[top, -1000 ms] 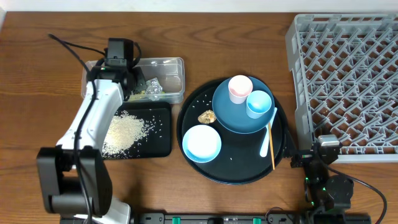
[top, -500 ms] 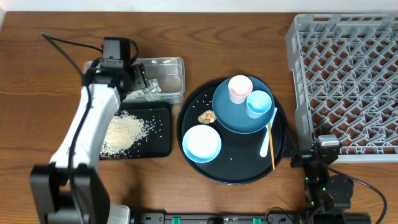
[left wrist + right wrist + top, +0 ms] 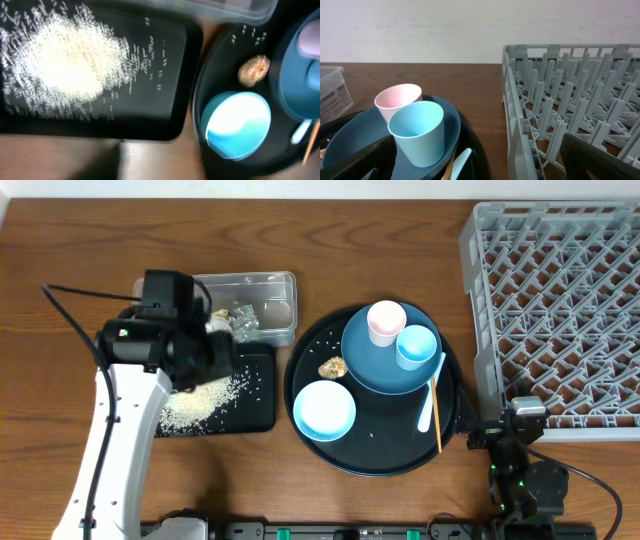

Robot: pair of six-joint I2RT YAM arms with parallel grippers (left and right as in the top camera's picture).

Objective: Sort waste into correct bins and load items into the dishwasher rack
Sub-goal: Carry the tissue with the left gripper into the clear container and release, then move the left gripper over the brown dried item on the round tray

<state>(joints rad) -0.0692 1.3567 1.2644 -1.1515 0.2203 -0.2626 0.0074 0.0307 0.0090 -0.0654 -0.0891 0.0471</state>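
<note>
My left gripper [image 3: 216, 352] hovers over the shallow black tray [image 3: 262, 408], which holds a pile of white rice [image 3: 195, 398]; its jaws are blurred. Crumpled wrappers [image 3: 240, 320] lie in the clear tub [image 3: 272, 288]. On the round black tray [image 3: 370, 458] are a brown lump [image 3: 332, 367], a light blue bowl [image 3: 324, 409], and a dark blue plate [image 3: 385, 368] carrying a pinkish cup [image 3: 386, 321] and a light blue cup [image 3: 415, 346]. The spoon [image 3: 431, 395] and chopstick [image 3: 437, 420] lie at its right. My right gripper [image 3: 475, 147] is open and empty, raised beside the grey rack [image 3: 560, 300].
The left wrist view shows the rice [image 3: 70, 65], the lump [image 3: 254, 70] and the bowl [image 3: 237, 122] below it. A few loose grains lie on the round tray. The rack fills the right side, and the right arm base sits at the front right table edge.
My left arm has pulled back from over the clear tub toward the front and now hangs over the black tray. The wrappers stay in the tub. The right arm has not moved.
</note>
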